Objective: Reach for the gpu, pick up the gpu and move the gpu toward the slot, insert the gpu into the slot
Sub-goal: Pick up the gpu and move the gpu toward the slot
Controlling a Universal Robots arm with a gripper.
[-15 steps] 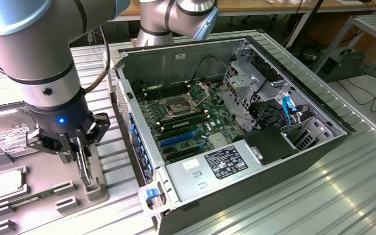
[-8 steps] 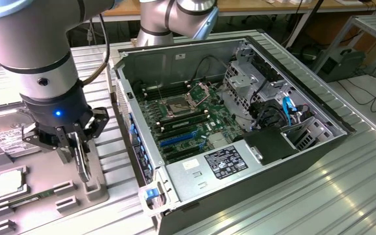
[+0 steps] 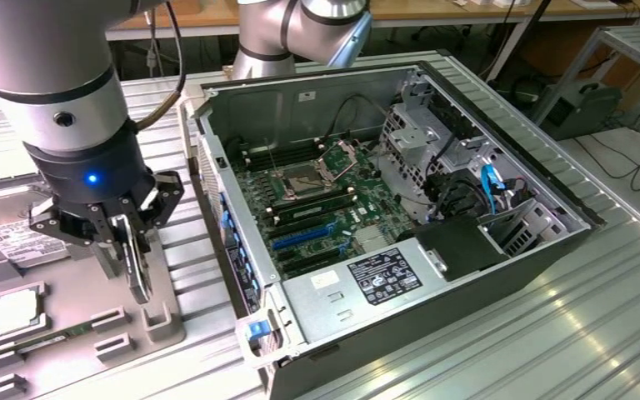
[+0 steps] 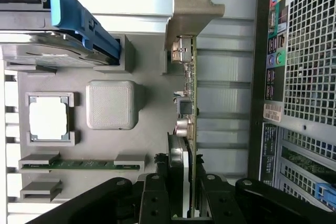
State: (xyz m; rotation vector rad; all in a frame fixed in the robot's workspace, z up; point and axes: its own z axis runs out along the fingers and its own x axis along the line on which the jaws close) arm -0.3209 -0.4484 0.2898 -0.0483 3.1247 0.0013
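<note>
— Where's the gpu [image 4: 192, 85], the thin dark circuit card with a silver metal bracket?
— Pinched edge-on by the black gripper [image 3: 131, 262] over the grey plastic tray [image 3: 70, 287]. In the exterior view the long blue slot [image 3: 301, 239] is at three o'clock.

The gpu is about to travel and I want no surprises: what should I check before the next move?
1. The hand shut on the gpu, gripping both faces: ok.
2. The gpu hanging upright under the hand: ok.
3. The gpu lifted free of the gray tray: cannot tell.
4. The case open above the motherboard: ok.
5. The slot free of other cards: ok.
6. The gpu lined up over the slot: not ok, it is outside the case, above the gray tray.
</note>
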